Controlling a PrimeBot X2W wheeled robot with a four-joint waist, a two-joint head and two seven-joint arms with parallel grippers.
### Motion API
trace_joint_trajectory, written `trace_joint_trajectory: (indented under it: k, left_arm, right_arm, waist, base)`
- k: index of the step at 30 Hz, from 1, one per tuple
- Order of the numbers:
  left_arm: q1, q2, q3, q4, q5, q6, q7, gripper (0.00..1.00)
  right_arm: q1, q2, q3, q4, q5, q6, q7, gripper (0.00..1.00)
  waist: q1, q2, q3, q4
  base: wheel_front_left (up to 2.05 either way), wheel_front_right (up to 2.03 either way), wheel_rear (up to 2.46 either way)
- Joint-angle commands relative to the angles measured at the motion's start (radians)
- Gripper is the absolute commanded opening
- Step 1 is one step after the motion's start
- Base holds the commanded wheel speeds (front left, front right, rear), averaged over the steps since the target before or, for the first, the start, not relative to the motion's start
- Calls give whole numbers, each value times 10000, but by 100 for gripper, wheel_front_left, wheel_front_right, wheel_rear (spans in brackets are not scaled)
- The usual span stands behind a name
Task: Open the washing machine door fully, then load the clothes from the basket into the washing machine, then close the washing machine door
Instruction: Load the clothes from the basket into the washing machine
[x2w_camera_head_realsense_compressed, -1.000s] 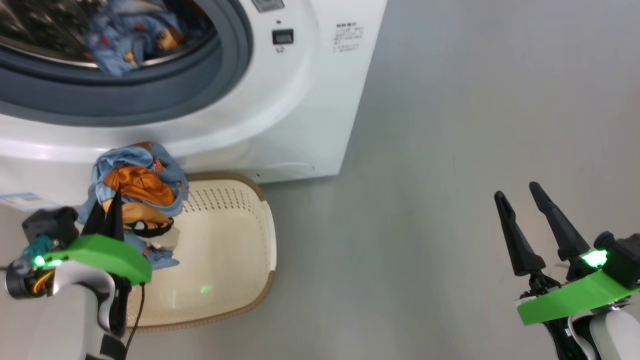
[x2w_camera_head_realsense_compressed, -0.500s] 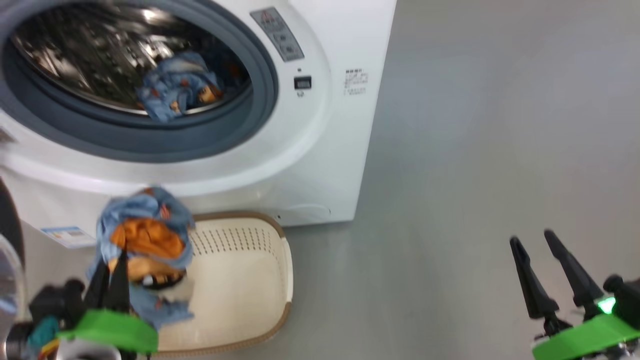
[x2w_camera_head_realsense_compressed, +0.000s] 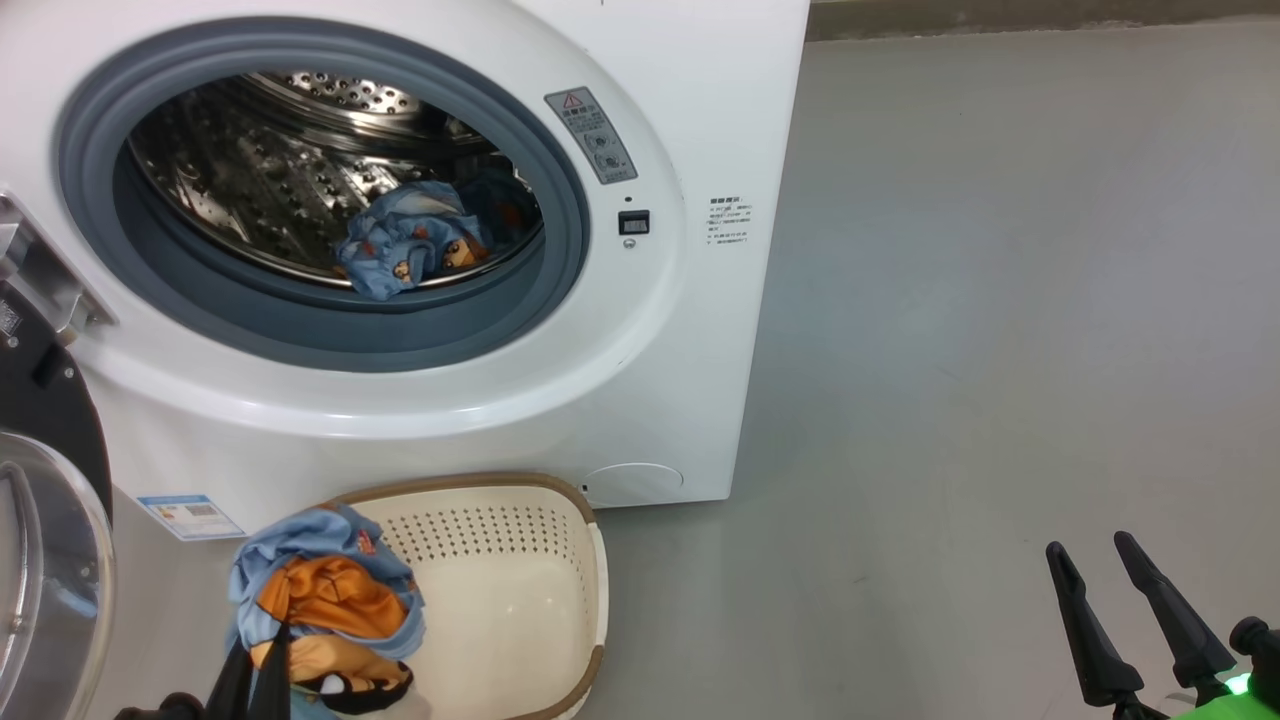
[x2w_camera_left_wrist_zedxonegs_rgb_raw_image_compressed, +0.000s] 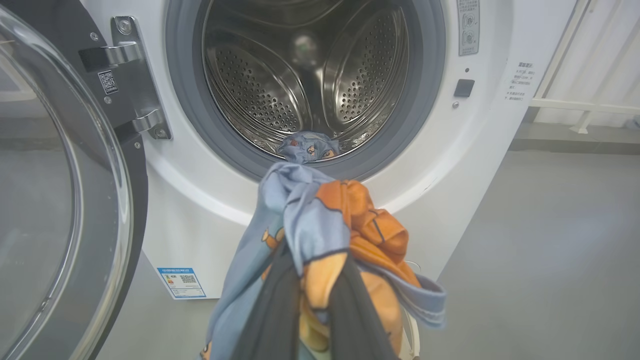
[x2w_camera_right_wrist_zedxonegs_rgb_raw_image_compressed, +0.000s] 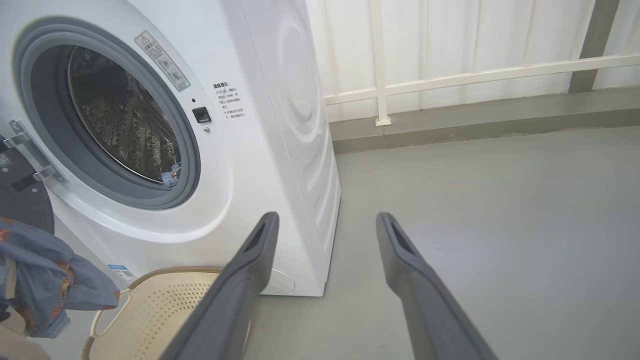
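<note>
Light blue cloth, printed orange and brown, soft and crumpled: this held bundle (x2w_camera_head_realsense_compressed: 320, 590) hangs in the clenched 2 dark fingers of the left gripper (x2w_camera_head_realsense_compressed: 255, 685). It sits lower left in the head view, over the left rim of the small cream perforated plastic basket (x2w_camera_head_realsense_compressed: 592, 600).

Change over the last second:
- The whole head view has slid, so we read the camera lifting, not the things moving.
- The big white washing machine (x2w_camera_head_realsense_compressed: 650, 380) now shows its full mouth, upper left.
- Bundle and basket keep their relation; the grip is unchanged.
- The right gripper (x2w_camera_head_realsense_compressed: 1090, 548), lower right, stays spread wide with nothing in it, well apart from the machine.

Our reading: the robot is rising from the pick toward the drum. 1 matching loaded bundle (x2w_camera_head_realsense_compressed: 410, 240) already lies at the drum's front lip. The basket floor shows bare cream, so the held 1 looks like the last; after it, only the door remains.

Materials:
- The steel drum (x2w_camera_head_realsense_compressed: 260, 170) is shiny, dimpled and ribbed.
- The grey-blue rubber gasket (x2w_camera_head_realsense_compressed: 330, 340) is a thick matte ring.
- The round washing machine door (x2w_camera_head_realsense_compressed: 50, 400) has a glossy black rim and bulging clear glass; it stands swung open at the left edge on metal hinges.
- The basket rim is brown with a woven look.
</note>
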Motion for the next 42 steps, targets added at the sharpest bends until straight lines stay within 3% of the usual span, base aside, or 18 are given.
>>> trace_joint_trajectory:
  k: [1, 11, 22, 34, 42]
  left_arm:
    - [-172, 94, 271, -357, -93, 89, -66, 0]
    - [-1114, 92, 44, -401, -457, 44, -66, 0]
    - [-5270, 332, 635, -195, -123, -279, -66, 0]
    - [-8671, 753, 1099, 3672, -122, -440, -66, 0]
    - [-10576, 1378, 1222, 6176, 260, -335, -66, 0]
  right_arm:
    - [7, -220, 90, -269, -76, 29, -48, 100]
    - [-190, -140, 152, -357, -50, 29, -48, 100]
    - [-1029, -52, 227, -466, 40, 29, -48, 100]
    - [-1993, 259, 589, -397, 160, 29, -48, 100]
    - [-2500, 431, 711, -376, 246, 29, -48, 100]
  waist:
    - [1, -1, 2, 0]
    - [1, -1, 577, -151]
    - [1, -1, 2026, -503]
    - [1, -1, 3143, -1385]
    - [1, -1, 3921, -1884]
  base:
    - [0, 0, 0]
    - [0, 0, 0]
    - [0, 0, 0]
    - [0, 0, 0]
    - [0, 0, 0]
